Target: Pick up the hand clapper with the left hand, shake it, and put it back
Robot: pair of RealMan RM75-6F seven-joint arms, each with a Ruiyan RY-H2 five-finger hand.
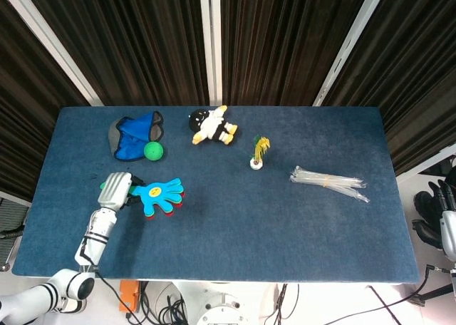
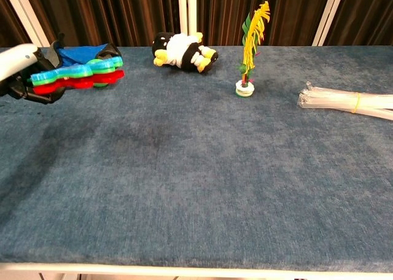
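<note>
Your left hand (image 1: 114, 189) grips the handle of the blue, green and red plastic hand-shaped clapper (image 1: 158, 196), holding it above the blue bench (image 1: 285, 218), just in front of the green ball (image 1: 153, 150).

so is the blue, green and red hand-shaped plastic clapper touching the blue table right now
Apart. The chest view shows the clapper gripped by the left hand, lifted clear above the blue table, with its shadow on the cloth below.

A plush penguin (image 1: 211, 126), green ball (image 1: 153, 150), blue cloth (image 1: 135, 135) and feather toy (image 1: 260, 152) lie on the table (image 1: 285, 225).
</note>
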